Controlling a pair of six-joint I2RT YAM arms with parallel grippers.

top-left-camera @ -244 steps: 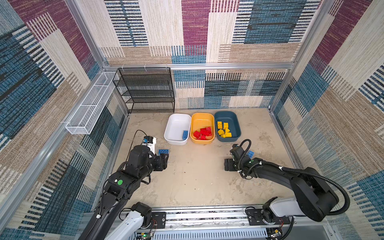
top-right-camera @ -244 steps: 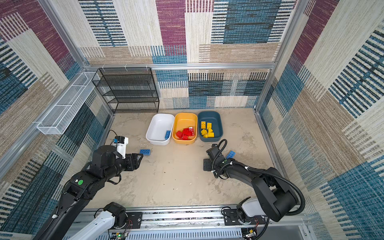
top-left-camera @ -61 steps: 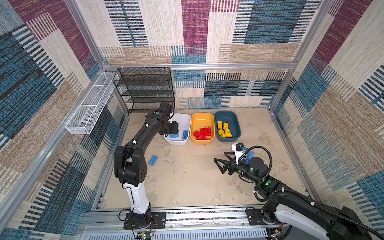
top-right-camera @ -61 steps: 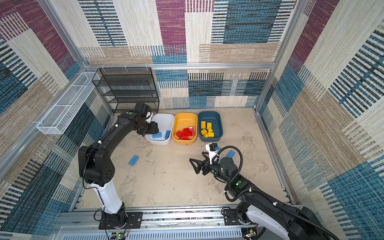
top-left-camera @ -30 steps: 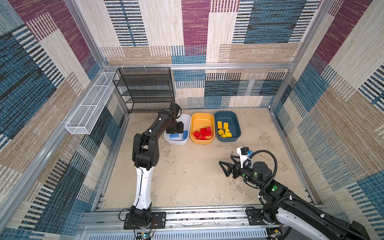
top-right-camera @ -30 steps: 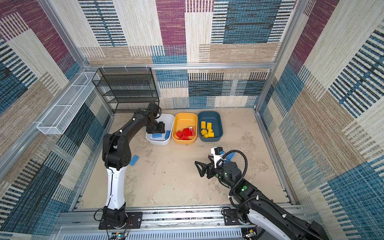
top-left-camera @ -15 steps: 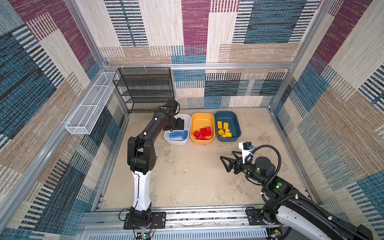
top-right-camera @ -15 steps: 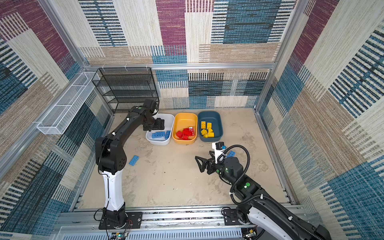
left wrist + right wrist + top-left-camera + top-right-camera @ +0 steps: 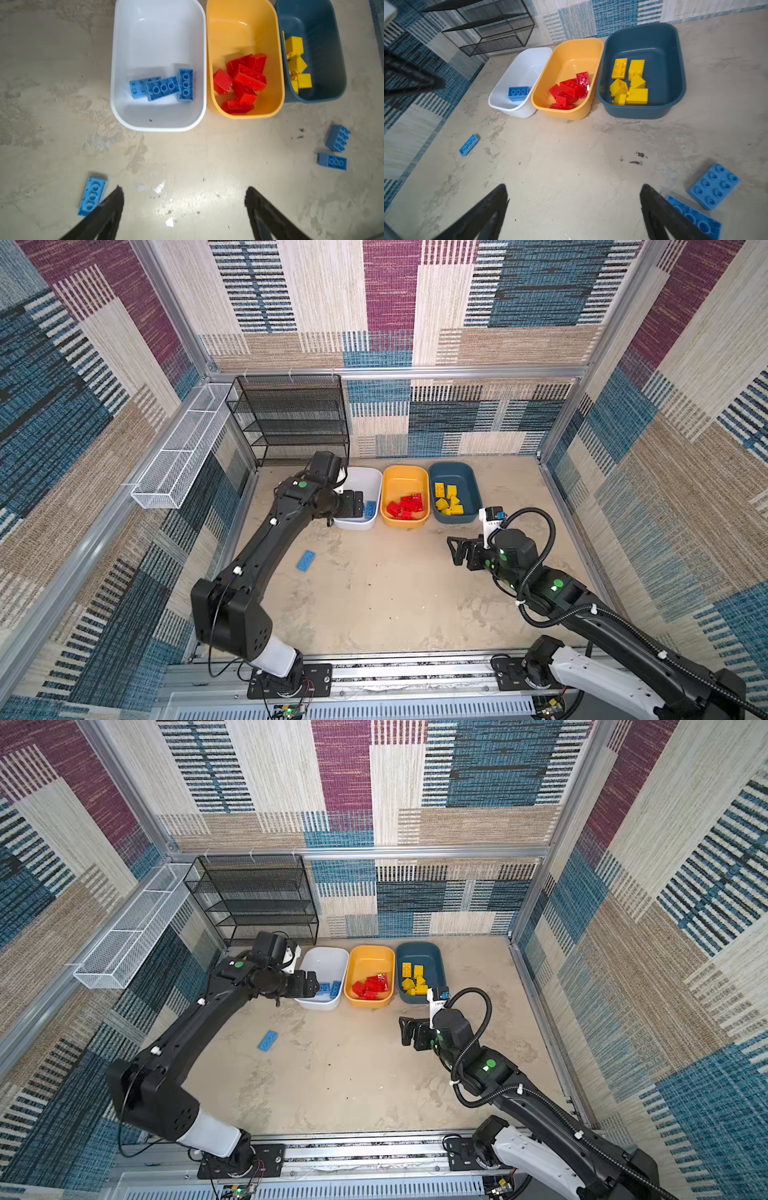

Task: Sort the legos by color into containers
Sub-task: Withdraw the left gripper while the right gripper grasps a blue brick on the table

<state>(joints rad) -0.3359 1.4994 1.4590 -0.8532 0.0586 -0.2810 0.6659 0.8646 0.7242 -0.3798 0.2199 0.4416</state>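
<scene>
Bright even light, soft shadows, glare on the floor [image 9: 197, 199], wrist views slightly blurred

— What carries everything here?
— A beige, stained tabletop [image 9: 395, 593]. Toward the back, a white tub [image 9: 368, 483], a yellow-orange tub [image 9: 405, 483] and a teal tub [image 9: 455, 477] stand in a row, side by side.
— What else lies on it?
— A black mesh rack [image 9: 291, 423] stands in the back corner. One blue brick [image 9: 306, 561] lies alone on the left. Two more blue bricks [image 9: 338, 138] lie near each other on the right.

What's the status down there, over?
Left tool open, empty, by white tub. Right tool open, empty. Three blue bricks in tub, three loose on floor. Nothing blocking.
</scene>
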